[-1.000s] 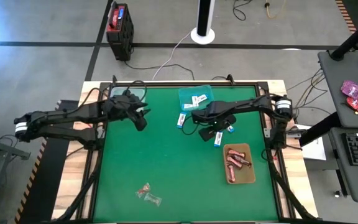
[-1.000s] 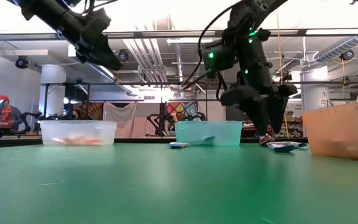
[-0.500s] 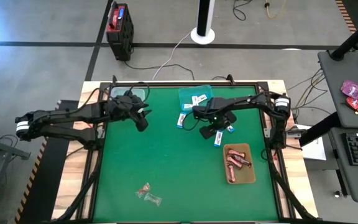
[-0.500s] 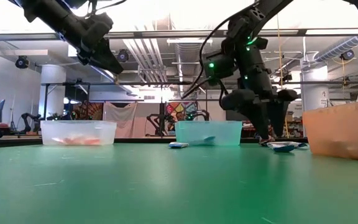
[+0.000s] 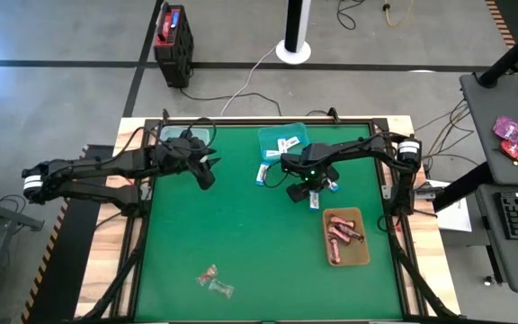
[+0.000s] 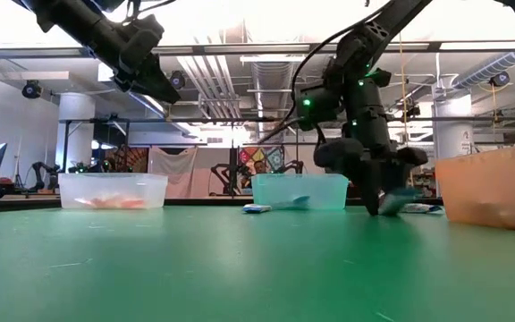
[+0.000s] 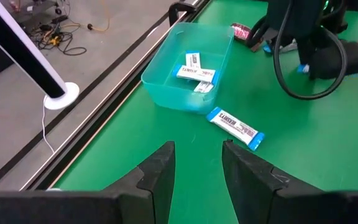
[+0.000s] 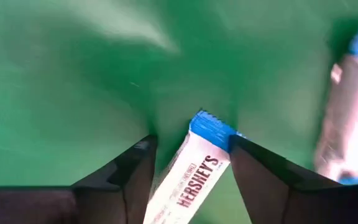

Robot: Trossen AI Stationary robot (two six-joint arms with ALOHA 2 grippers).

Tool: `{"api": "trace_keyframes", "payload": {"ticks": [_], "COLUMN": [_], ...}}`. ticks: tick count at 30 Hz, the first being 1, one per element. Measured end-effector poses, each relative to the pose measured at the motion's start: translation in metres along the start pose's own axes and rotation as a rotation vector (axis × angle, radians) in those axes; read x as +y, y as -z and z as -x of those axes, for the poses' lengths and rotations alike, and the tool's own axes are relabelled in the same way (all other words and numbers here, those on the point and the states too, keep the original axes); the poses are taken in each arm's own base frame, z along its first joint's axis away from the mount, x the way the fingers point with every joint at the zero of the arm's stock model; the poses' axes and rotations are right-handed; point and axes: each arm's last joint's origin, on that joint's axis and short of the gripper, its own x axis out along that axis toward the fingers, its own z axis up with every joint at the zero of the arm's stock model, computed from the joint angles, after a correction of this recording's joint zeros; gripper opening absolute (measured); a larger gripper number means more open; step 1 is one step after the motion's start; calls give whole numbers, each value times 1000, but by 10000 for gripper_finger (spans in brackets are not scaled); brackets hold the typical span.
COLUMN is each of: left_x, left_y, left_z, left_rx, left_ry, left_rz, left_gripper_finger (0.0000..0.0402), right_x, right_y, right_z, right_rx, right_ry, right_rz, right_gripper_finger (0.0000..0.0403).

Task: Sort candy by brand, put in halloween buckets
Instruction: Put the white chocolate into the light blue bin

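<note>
The left tool hangs above the tabletop near the pale mint container, fingers parted and holding nothing. On the near part of the tabletop lie two clear-wrapped twists, unsorted. At the far edge stands the teal container, with white-and-blue Hershey's packets inside; one more such packet lies on the tabletop just beside it. The right tool is down at the tabletop, fingers spread to either side of a white-and-blue Hershey's packet, not yet closed on it; a further packet lies close by. The amber tray on the right holds red-brown bars. Risk: the packet lies flat and at an angle between the fingers, so closing may pinch only its edge or push it along the tabletop, and it could then slip free during the lift. The close neighbour may also be nudged.
</note>
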Motion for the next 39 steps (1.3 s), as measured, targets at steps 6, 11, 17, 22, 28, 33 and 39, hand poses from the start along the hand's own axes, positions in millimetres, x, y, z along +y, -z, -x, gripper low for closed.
{"api": "trace_keyframes", "payload": {"ticks": [6,11,17,22,28,33,39], "left_x": [0,0,0,-4,-23,-38,-49], "left_y": [-1,-1,-1,0,3,5,8], "left_z": [0,0,0,1,5,11,17], "left_rx": [-10,-13,-13,-12,-4,-7,7], "left_ry": [0,1,2,26,174,244,294], "left_rz": [3,3,3,15,-25,-46,-41], "left_gripper_finger": [117,117,117,117,117,117,117], "right_x": [9,11,13,23,33,34,42], "right_y": [-2,-1,-2,-6,-18,-27,-18], "right_z": [3,3,5,34,90,118,104], "right_rx": [-42,-44,-62,-170,-420,-558,-477], "right_ry": [-47,-50,-65,-135,-245,-255,-255], "right_rz": [37,61,89,168,271,348,239], "right_gripper_finger": [142,82,19,9,9,9,9]}}
